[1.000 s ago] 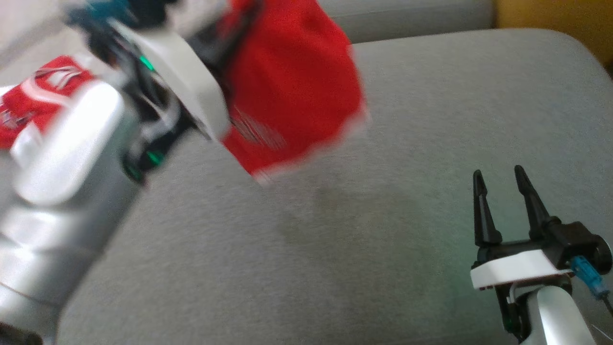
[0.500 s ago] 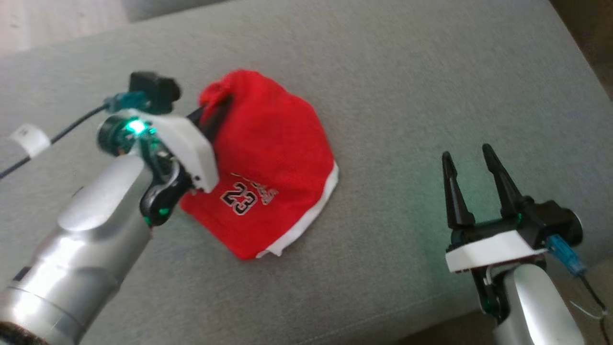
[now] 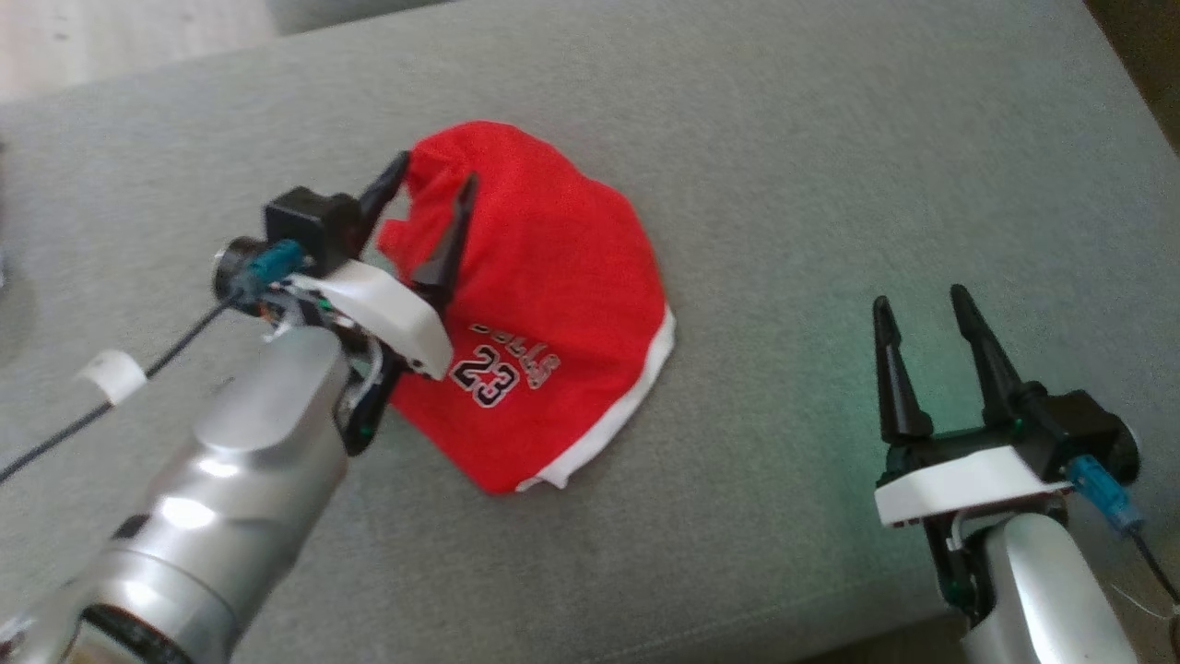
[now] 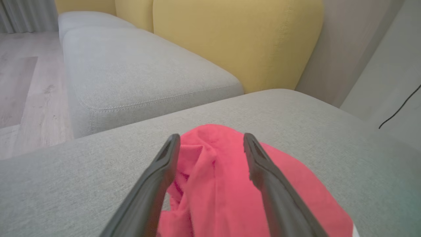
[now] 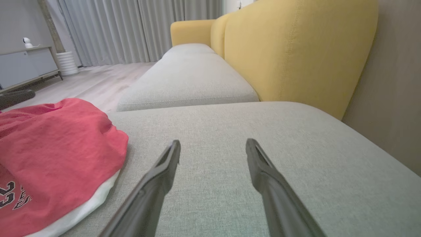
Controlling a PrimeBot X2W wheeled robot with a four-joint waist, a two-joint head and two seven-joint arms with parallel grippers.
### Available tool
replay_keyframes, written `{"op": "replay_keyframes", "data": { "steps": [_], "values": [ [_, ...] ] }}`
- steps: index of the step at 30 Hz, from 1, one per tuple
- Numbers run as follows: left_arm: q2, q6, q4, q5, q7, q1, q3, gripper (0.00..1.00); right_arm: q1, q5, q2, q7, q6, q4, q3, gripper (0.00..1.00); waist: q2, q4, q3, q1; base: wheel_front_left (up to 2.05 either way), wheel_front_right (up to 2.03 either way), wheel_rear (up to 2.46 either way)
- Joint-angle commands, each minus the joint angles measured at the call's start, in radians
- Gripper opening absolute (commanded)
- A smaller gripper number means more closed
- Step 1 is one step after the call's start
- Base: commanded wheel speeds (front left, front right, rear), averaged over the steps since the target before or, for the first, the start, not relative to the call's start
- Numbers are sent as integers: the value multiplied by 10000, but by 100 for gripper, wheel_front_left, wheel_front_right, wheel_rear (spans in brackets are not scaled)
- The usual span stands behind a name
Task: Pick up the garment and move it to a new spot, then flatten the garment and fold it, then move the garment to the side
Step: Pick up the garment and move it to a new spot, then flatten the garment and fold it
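Number: we read "23" in black digits (image 3: 486,380) edged in white, printed on the red knit jersey with a white hem (image 3: 553,267).
Word: just beside the digits we make out an arched word (image 3: 518,355) in the same lettering, seemingly "BULLS", though it is tilted.
Right wrist view: we see cut-off dark characters at the jersey's edge, too partial to read.

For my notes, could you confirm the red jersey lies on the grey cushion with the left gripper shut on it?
The left gripper is open, not shut, over the red jersey on the grey cushion; see the left wrist view.
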Motion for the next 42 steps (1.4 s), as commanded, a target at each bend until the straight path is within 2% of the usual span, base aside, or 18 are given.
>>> {"op": "replay_keyframes", "data": {
  "steps": [1, 8, 13, 22, 32, 42],
  "values": [
    [107, 90, -176, 144, -174, -327, 404, 100, -7, -107, -38, -109, 75, -268, 108, 100, -1, 402, -363, 0, 0, 0, 0],
    [-98, 717, -947, 455, -296, 860, 1349, 100, 328, -365, -37, -109, 75, -259, -478, 100, -1, 1257, -1182, 0, 0, 0, 0],
    [-93, 1264, -2201, 999, -300, 2522, 2304, 100, 811, -402, -37, -110, 75, -260, -727, 100, -1, 1841, -1845, 0, 0, 0, 0],
    [73, 1919, -4223, 1908, -301, 5666, 3346, 100, 1594, -332, -37, -110, 75, -698, -912, 100, -1, 2695, -2632, 0, 0, 0, 0],
    [247, 2634, -6063, 2673, -302, 8008, 4621, 100, 2435, -230, -37, -110, 75, -982, -773, 100, -1, 3036, -3131, 0, 0, 0, 0],
    [96, 2804, -6494, 2995, -302, 9169, 4898, 100, 3003, -42, -37, -110, 75, -1036, -647, 100, -1, 3030, -3403, 0, 0, 0, 0]
  ]
}}
